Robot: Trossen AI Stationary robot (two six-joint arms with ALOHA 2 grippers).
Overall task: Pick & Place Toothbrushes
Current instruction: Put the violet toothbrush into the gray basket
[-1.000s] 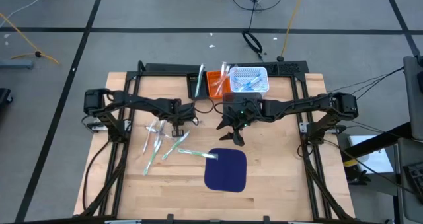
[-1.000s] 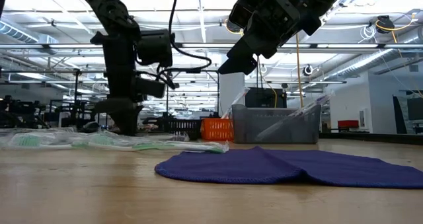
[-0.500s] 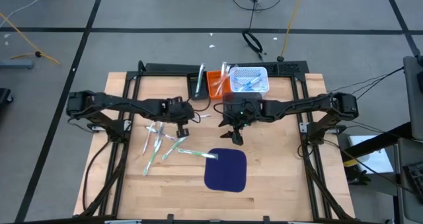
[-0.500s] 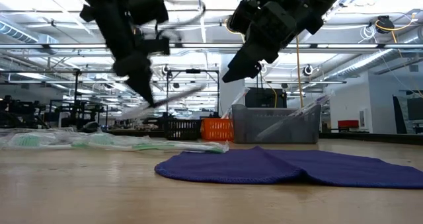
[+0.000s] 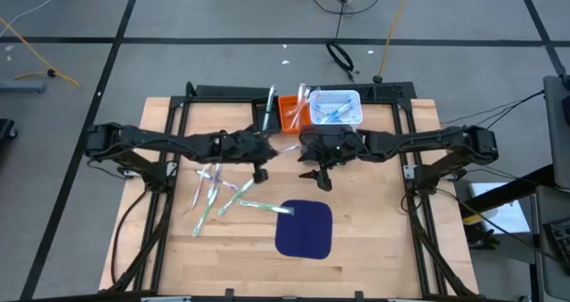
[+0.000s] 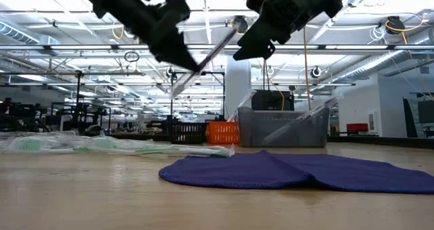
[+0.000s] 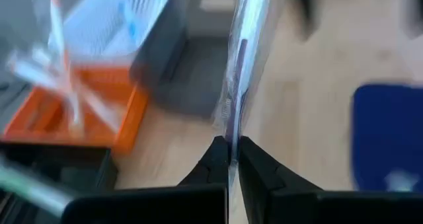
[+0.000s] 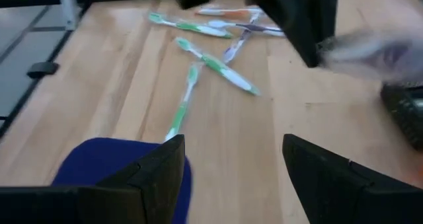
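Since a second ago my left end effector has lifted one thin wrapped toothbrush toward the bins, clenched on its lower end. Its long axis points toward my right end effector, which hovers released nearby.

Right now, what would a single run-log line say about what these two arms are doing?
left hand: shut on wrapped purple-and-white toothbrush, raised mid-table | right hand: open, empty, hovering beside it | loose toothbrushes remain on wooden table
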